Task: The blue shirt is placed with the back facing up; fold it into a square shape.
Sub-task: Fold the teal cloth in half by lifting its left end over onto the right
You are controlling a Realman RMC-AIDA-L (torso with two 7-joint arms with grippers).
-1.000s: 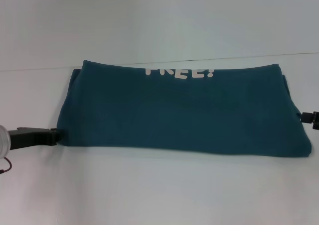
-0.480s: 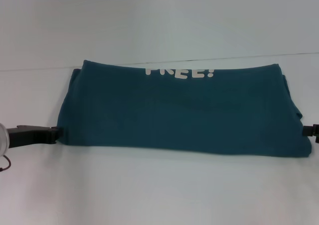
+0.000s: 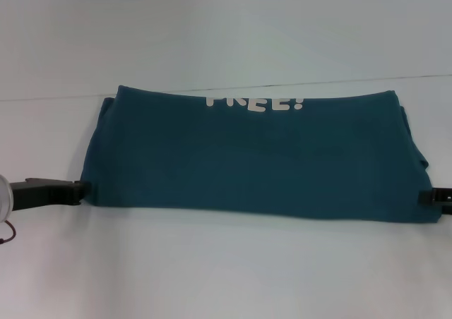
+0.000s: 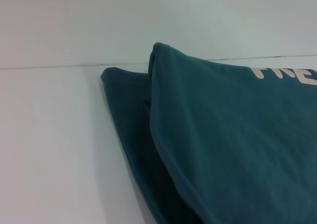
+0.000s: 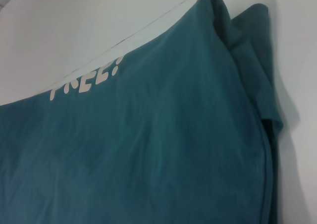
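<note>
**Folded shirt lying across the table, a gripper at each near corner**

The blue shirt [image 3: 254, 157] is lying on the white table [image 3: 226, 269] as a wide band, folded over on itself so that it is running from the robot's left to its right. The white lettering [image 3: 256, 103] is showing along the far fold, with only the lower part of the letters visible in the head view. The near edge is lying fairly straight, while the right end is bunching a little, with a second layer of cloth peeking out beyond the top one. In the left wrist view the shirt's left end is showing two stacked layers, the upper one sitting slightly inside the lower one.

The left gripper [image 3: 79, 189] is reaching in low from the left and its dark tip is touching the shirt's near left corner. The right gripper [image 3: 426, 197] is coming in from the right edge and is meeting the near right corner. For both grippers, whether the fingers are spread or pinching the cloth cannot be told from these views.
</note>
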